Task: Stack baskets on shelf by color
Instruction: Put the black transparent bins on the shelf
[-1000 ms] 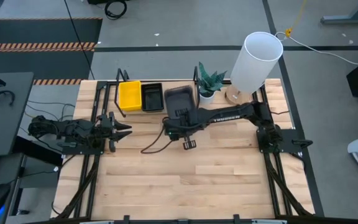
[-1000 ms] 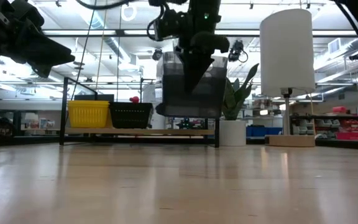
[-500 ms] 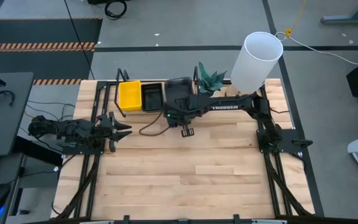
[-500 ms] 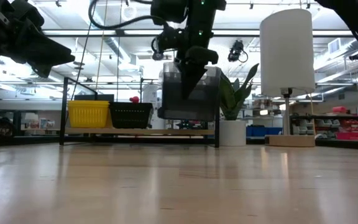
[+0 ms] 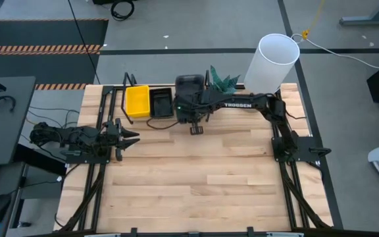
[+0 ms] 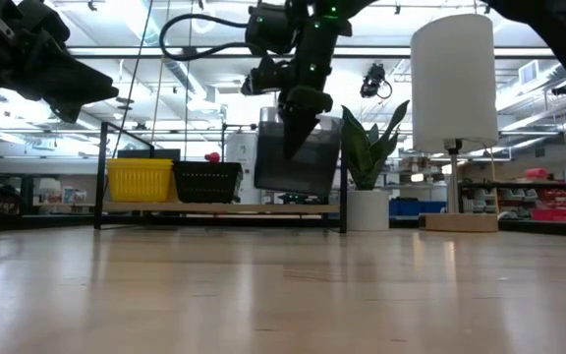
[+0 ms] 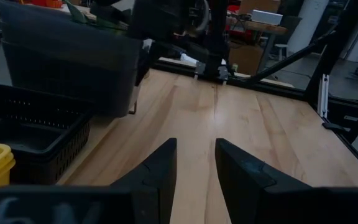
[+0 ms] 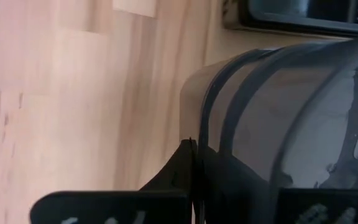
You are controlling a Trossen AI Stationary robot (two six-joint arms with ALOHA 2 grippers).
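My right gripper (image 5: 191,100) is shut on a dark grey basket (image 5: 189,85), carried in the air over the right part of the shelf (image 6: 224,208); the low view shows the basket (image 6: 301,162) tilted and clear of the board. A yellow basket (image 5: 137,101) and a black basket (image 5: 161,102) stand side by side on the shelf, bottoms on the board. My left gripper (image 5: 129,137) waits open near the table's left edge. The other baskets are hidden or out of view. My right gripper holds the grey basket by its near rim (image 8: 205,118), coming from above and from the near side. One finger (image 8: 182,171) lies on the wall's outside; the other is hidden by the basket. The basket hangs tilted below the fingers (image 6: 293,123), lifted clear.
A potted plant (image 5: 222,84) stands just right of the held basket, and a white lamp shade (image 5: 272,62) on a wooden base farther right. Black upright rails (image 6: 99,172) bound the shelf. The wide near part of the wooden tabletop (image 5: 196,184) lies bare.
My right gripper has carried the grey basket toward the table's far edge, from over the tabletop in front of the shelf to over the shelf's right part beside the black basket. The basket has stayed tilted and lifted.
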